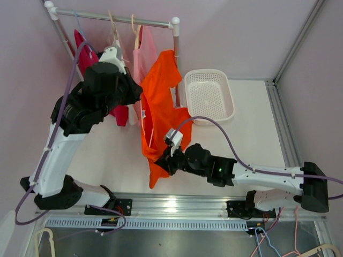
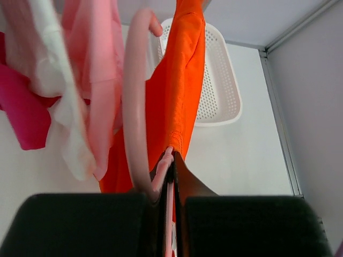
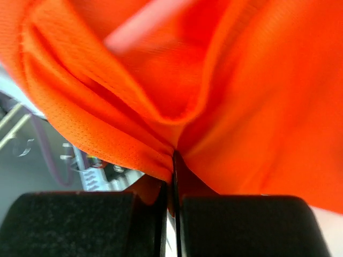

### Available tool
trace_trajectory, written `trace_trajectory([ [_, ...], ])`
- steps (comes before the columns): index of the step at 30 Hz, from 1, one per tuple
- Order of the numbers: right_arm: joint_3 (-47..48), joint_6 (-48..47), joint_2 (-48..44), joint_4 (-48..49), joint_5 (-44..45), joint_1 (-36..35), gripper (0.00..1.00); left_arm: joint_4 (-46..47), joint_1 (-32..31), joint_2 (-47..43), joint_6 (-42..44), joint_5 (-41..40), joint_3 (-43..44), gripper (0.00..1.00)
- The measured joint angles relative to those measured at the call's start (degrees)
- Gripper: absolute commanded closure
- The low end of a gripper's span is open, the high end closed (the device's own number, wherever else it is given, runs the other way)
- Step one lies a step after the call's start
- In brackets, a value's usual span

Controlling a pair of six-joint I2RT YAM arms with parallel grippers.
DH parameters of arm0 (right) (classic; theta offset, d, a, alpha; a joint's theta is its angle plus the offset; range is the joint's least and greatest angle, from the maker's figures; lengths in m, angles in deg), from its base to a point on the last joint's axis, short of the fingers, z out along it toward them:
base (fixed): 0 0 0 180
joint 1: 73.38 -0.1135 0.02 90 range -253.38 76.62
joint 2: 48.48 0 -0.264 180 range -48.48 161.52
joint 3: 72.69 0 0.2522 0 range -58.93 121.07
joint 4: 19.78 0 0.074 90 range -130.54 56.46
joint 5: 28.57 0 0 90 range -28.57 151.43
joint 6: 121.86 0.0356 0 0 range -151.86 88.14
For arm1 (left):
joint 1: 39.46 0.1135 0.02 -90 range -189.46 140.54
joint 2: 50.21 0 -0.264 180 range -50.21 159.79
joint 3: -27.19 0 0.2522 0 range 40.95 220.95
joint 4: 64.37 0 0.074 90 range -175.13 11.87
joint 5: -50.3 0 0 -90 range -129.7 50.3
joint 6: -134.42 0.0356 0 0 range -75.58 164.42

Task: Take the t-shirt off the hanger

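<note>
The orange t-shirt (image 1: 158, 107) hangs from my left gripper in front of the right end of the clothes rack and stretches down to the front. It also fills the right wrist view (image 3: 225, 91) and shows in the left wrist view (image 2: 179, 80). Its pale pink hanger (image 2: 135, 107) curves up beside it. My left gripper (image 2: 172, 160) is shut on the hanger's thin bar, close to the shirt's edge; in the top view it sits by the shirt's left side (image 1: 134, 92). My right gripper (image 3: 173, 160) is shut on a fold of the shirt's lower part, low at the front (image 1: 167, 158).
A white perforated basket (image 1: 209, 95) lies to the right of the rack. Pink, white and magenta garments (image 2: 59, 85) hang on other hangers to the left. The rack's white post (image 1: 176, 37) stands behind the orange shirt. A metal rail runs along the near edge.
</note>
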Motion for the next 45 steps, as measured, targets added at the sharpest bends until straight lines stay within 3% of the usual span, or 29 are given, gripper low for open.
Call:
trace_trajectory([
  [8, 22.32, -7.26, 10.73, -6.69, -1.49, -9.53, 1.0, 10.1, -0.68, -10.64, -1.53, -6.34, -20.15, 0.99],
  [13, 31.5, -10.73, 13.4, -11.74, -0.94, -11.78, 1.0, 16.2, -0.92, -6.95, -2.73, -8.63, -29.7, 0.99],
  [16, 34.49, -11.41, 15.54, -13.33, 0.13, -13.6, 1.0, 16.92, -1.18, -2.86, -2.99, -8.83, -30.88, 1.0],
  [19, 33.79, -10.84, 17.92, -13.49, 0.94, -14.82, 1.0, 16.06, -1.38, -0.48, -3.02, -8.68, -29.03, 0.99],
  [24, 25.2, -7.37, 19.67, -11.87, 2.45, -14.69, 1.0, 11.61, -1.55, 1.6, -2.56, -6.95, -17.66, 0.99],
  [31, 11.52, -2.78, 16.15, -7.15, 5.18, -10.21, 1.0, 4.9, -1.6, -2.75, -1.92, -1.07, -10.49, 1.0],
  [35, 5.9, -1.36, 8.44, -7.45, 5.53, -6.34, 1.0, 4.94, -1.57, -10.75, -1.07, 2.8, -16.39, 0.99],
  [41, 5.07, -1.14, -0.42, -9.81, 5.42, 5.18, 1.0, 10.49, -1.57, -36.24, 1.49, 12.87, -38.93, 0.99],
  [45, 7.41, -0.48, -0.04, -13.53, 4.35, 15.26, 1.0, 11.26, -1.57, -49.09, 4.02, 18.71, -42.56, 0.99],
])
